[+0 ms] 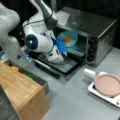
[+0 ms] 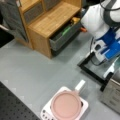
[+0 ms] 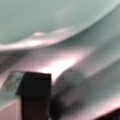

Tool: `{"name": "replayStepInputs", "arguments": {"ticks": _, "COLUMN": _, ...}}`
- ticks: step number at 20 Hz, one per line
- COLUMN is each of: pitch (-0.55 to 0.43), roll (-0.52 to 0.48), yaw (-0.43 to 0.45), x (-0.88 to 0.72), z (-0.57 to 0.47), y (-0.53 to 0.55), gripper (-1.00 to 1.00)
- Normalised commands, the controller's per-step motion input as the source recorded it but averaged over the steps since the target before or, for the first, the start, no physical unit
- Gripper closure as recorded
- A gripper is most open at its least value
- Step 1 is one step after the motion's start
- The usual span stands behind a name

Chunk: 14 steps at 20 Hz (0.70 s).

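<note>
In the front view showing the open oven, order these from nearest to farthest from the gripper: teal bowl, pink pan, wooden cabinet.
Gripper at the oven mouth.
1. Teal bowl, just beyond it inside the oven.
2. Pink pan, at the view's lower right.
3. Wooden cabinet, lower left; close to the pan's distance, hard to rank.

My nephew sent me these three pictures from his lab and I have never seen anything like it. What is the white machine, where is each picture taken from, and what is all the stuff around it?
The white machine is a robot arm with a gripper at its tip. Two pictures come from cameras off the arm that look at the scene from different sides; the third comes from a camera on the arm's wrist, so it is very close up. The gripper reaches into an open toaster oven, just in front of a teal bowl with something orange in it. The wrist view shows that bowl's pale rim above the shiny oven tray, with one dark fingertip at the bottom. On the grey table there is also a pink pan on a small white hotplate and a wooden cabinet with an open drawer.
</note>
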Motion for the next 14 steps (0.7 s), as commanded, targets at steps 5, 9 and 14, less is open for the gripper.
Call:
{"name": "replayStepInputs", "arguments": {"ticks": 5, "pitch": -0.115, "roll": 0.022, "yaw": 0.233, "x": 0.10, "z": -0.08, "y": -0.24, "gripper": 1.00}}
{"name": "replayStepInputs", "arguments": {"ticks": 9, "pitch": -0.118, "roll": 0.023, "yaw": 0.232, "x": 0.10, "z": -0.08, "y": -0.22, "gripper": 1.00}}
{"name": "replayStepInputs", "arguments": {"ticks": 14, "pitch": -0.118, "roll": 0.023, "yaw": 0.232, "x": 0.10, "z": -0.08, "y": -0.21, "gripper": 1.00}}
